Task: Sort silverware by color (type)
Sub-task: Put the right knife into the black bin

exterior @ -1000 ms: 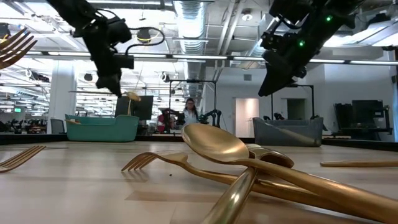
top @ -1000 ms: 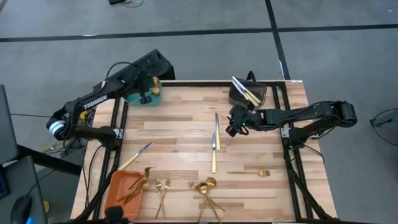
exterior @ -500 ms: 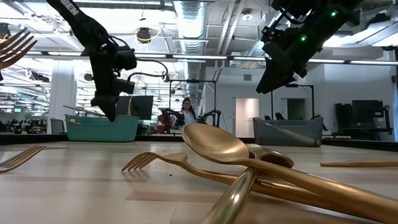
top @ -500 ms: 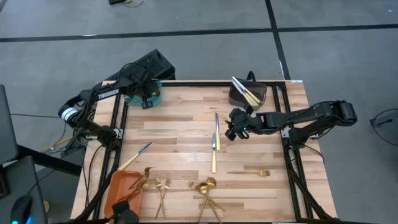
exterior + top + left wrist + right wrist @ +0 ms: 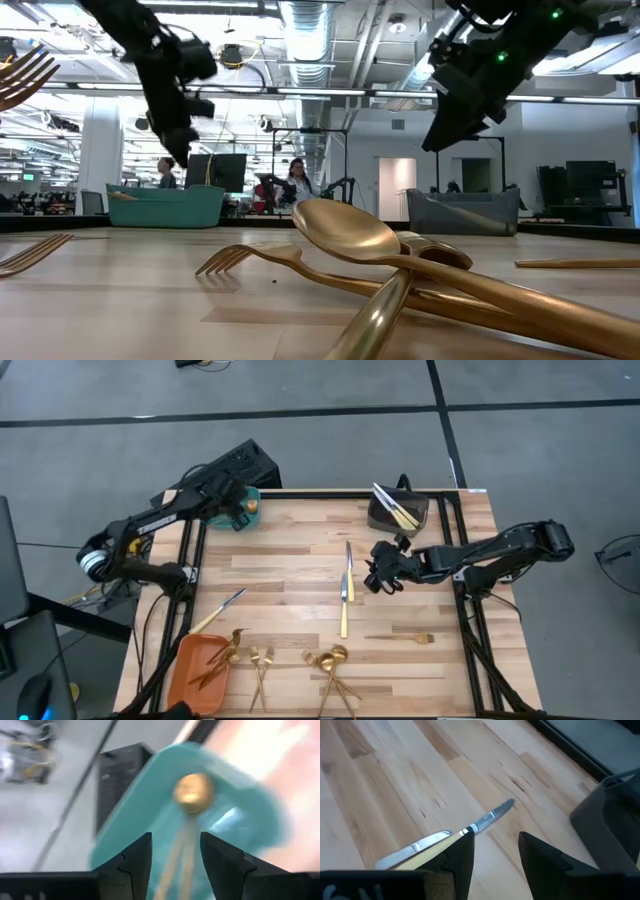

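Observation:
My left gripper (image 5: pixel 238 512) hangs open and empty over the teal bin (image 5: pixel 222 512) at the far left corner. A gold spoon (image 5: pixel 192 794) lies in the bin, its bowl near the rim. My right gripper (image 5: pixel 377 577) is open and empty, above the table just right of two knives (image 5: pixel 347 565) that lie flat, end to end, in mid-table. In the right wrist view two knives lie beyond the open fingers. More gold forks and spoons (image 5: pixel 333 660) lie near the front edge, and the low view shows them close up (image 5: pixel 345 235).
A dark grey bin (image 5: pixel 397 510) holding knives stands at the far right. An orange bin (image 5: pixel 195 665) with gold pieces sits at the near left corner. A lone knife (image 5: pixel 220 610) lies at the left and a fork (image 5: pixel 400 638) at the right. People show in the room behind (image 5: pixel 297 180).
My left gripper has dipped toward the teal bin and risen again above it. My right gripper has drifted a little toward the table's near edge, staying open beside the knives. The gold spoon that my left gripper held has been let go into the teal bin; the other silverware has not moved.

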Robot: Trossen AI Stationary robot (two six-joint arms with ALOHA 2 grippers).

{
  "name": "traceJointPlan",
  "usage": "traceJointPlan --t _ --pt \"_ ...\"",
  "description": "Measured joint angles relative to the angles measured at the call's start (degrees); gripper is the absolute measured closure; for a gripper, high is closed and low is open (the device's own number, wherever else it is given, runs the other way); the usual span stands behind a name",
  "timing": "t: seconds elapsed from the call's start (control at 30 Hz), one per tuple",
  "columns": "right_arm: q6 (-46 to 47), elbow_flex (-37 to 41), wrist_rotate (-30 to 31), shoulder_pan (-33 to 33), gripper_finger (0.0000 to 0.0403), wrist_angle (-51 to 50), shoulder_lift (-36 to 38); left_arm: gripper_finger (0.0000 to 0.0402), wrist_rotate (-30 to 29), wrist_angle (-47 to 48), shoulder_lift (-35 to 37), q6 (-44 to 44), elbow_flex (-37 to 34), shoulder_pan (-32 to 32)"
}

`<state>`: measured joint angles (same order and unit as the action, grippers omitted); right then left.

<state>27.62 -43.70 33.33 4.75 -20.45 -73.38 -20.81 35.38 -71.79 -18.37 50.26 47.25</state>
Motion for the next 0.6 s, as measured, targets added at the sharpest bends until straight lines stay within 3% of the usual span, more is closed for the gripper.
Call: traceJointPlan --t 0.2,0.4,0.6 --pt "-0.91 0.0 1.51 0.01 0.0223 0.07 0.0 0.0272 6.57 6.8 8.5 12.33 0.02 -10.15" --pt "-0.4 0.0 1.54 0.48 0.0223 -0.02 0.0 0.0294 6.46 6.93 11.87 24.75 -3.06 -25.19" --pt "8.78 -0.02 1.64 0.81 0.0223 1.56 -2.72 0.0297 1.96 1.82 11.67 37.95 -9.75 -39.69"
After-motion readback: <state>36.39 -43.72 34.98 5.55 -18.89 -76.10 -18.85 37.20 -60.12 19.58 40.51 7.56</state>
